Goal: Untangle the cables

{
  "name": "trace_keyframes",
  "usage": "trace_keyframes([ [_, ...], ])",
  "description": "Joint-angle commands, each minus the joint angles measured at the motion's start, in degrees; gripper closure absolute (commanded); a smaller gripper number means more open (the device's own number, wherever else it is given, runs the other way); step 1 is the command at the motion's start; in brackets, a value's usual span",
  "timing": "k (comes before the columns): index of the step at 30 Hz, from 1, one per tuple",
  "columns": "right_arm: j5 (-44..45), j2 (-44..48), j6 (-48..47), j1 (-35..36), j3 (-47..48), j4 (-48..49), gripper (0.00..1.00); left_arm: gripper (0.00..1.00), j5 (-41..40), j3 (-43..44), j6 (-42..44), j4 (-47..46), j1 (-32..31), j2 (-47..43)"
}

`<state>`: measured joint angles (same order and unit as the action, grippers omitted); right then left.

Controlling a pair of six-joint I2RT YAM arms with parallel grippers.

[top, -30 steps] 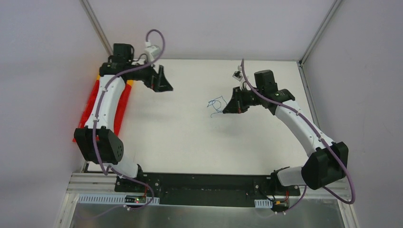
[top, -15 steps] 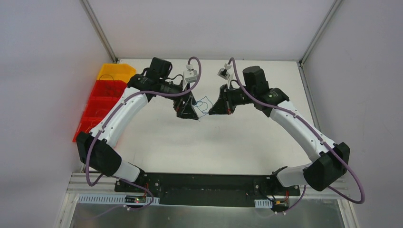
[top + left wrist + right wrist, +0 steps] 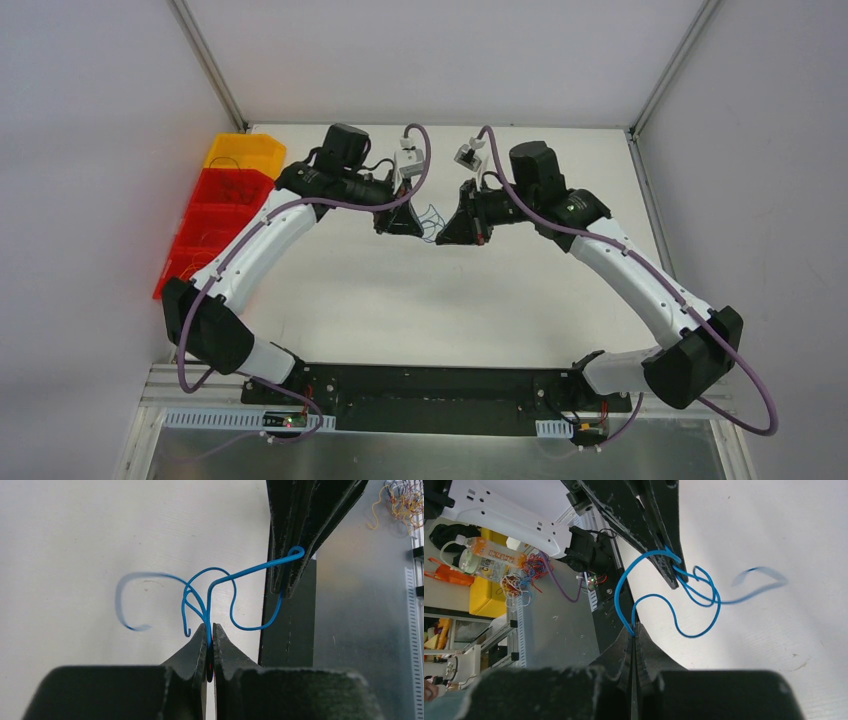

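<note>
Cables (image 3: 207,614), blue, nipped in left jaws and right jaws, looping between

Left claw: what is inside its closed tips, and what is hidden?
Thin blue wires run down into the left claw, pinched between its tips. How far they reach inside is covered by the claw.

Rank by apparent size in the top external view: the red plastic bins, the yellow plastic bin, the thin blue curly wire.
1. red plastic bins, though partly hidden
2. yellow plastic bin
3. thin blue curly wire, by far the smallest
</note>
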<state>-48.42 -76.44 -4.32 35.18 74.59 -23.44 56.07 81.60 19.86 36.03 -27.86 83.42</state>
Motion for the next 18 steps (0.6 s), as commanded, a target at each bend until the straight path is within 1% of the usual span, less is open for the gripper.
trace_keyframes([
  [1,4.21,2.26,-1.46,-0.64,2.41,0.48,0.99,1.0,1.2,0.41,-5.7,-2.59,3.55,-3.07],
  [3,7.69,2.26,-0.58,-1.8,2.44,-0.15,0.89,1.0,0.93,1.24,-8.16,-3.04,7.89,-2.81],
  [4,9.13,2.22,-0.13,-2.54,2.3,-0.47,0.81,1.0,0.26,1.85,-8.62,-3.09,10.47,-2.54],
  [5,10.22,2.26,0.23,-3.28,2.1,-0.69,0.66,1.0,-0.66,2.55,-8.51,-3.15,12.81,-2.23],
  [6,11.22,2.24,0.94,-4.17,1.74,-0.79,0.48,1.0,-1.88,3.36,-7.95,-3.16,15.51,-1.76],
  [7,12.13,2.14,1.93,-5.18,1.42,-0.7,0.34,1.0,-3.16,4.63,-7.02,-3.14,18.14,-1.0],
  [8,12.61,1.92,2.92,-6.23,1.17,-0.8,0.26,1.0,-4.82,6.34,-5.84,-2.78,21.68,0.19],
  [10,12.85,1.31,4.07,-8.19,1.15,-1.11,0.18,1.0,-7.8,11.35,-3.41,-1.27,26.79,4.17],
  [13,13.58,0.58,4.16,-9.92,1.15,-1.41,0.09,1.0,-13.64,21.56,0.77,2.27,33.68,13.07],
  [14,13.79,0.45,4.22,-10.26,1.21,-1.43,0.03,1.0,-16.13,24.98,3.41,3.64,35.43,16.15],
  [15,13.99,0.23,4.21,-10.48,1.28,-1.46,0.01,1.0,-18.69,28.07,5.81,4.63,36.82,19.06],
  [18,14.38,-0.13,4.17,-10.87,1.37,-1.84,0.01,1.0,-25.28,36.73,10.63,5.69,40.46,27.33],
])
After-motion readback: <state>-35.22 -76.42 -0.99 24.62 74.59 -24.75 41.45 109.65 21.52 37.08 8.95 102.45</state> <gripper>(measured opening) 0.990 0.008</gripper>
